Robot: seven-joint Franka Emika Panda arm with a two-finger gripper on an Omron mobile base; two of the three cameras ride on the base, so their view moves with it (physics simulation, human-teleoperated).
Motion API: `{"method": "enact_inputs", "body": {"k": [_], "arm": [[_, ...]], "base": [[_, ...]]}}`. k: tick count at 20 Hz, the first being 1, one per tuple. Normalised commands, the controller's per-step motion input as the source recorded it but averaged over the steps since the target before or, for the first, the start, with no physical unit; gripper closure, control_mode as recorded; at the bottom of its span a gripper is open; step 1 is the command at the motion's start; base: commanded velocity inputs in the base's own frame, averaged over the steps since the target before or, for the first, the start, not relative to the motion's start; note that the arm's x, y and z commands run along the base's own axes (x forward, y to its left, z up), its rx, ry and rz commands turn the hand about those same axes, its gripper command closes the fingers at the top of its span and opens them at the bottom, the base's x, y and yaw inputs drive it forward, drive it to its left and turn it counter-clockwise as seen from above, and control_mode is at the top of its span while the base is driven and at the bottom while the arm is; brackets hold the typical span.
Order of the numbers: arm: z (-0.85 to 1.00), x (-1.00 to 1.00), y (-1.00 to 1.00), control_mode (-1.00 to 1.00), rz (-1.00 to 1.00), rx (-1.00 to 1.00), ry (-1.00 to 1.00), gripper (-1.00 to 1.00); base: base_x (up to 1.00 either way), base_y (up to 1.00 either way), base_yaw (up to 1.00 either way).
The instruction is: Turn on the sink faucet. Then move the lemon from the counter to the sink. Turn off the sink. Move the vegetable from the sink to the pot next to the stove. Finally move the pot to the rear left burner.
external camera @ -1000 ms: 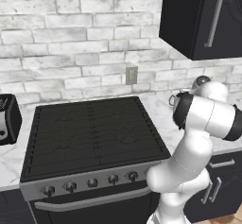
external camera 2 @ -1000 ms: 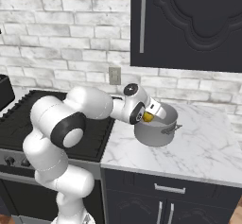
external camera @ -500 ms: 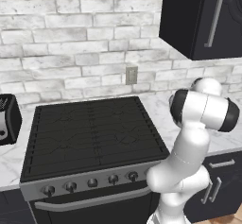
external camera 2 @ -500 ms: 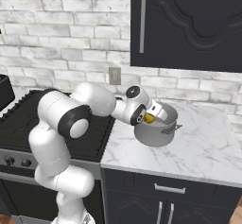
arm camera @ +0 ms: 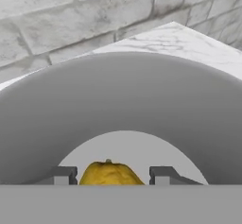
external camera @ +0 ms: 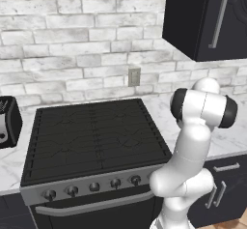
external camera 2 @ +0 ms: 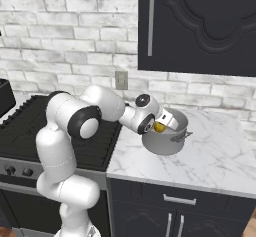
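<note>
Since a second ago the arm's elbow has swung up and toward the stove (external camera: 91,136), while the hand has stayed reaching into the pot (external camera 2: 167,137) on the counter (external camera 2: 210,161). The pot stands just right of the stove, not yet on a burner. In the hand view the gripper (arm camera: 111,173) points into the pot, its fingertips (arm camera: 64,175) flanking the lemon (arm camera: 109,173) close on both sides; whether they clench it or have just let go I cannot tell. The risk, as I judge it: lifting out with the fruit gripped would pull it back out, and the hand could clip the pot wall and shove the pot.
</note>
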Motion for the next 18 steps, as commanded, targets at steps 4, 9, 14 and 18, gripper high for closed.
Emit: {"method": "enact_inputs", "body": {"k": [4,9,14,18], "arm": [[-0.09,0.00,-0.08,-1.00,0.00,0.00,0.00,1.00],[-0.02,0.00,0.00,-1.00,0.00,0.00,0.00,-1.00],[0.00,-0.03,0.03,-1.00,0.00,0.00,0.00,-1.00],[0.02,-0.06,0.21,-1.00,0.00,0.00,0.00,-1.00]], "base": [[0.00,0.00,0.00],[0.00,0.00,0.00],[0.00,0.00,0.00],[0.00,0.00,0.00]]}}
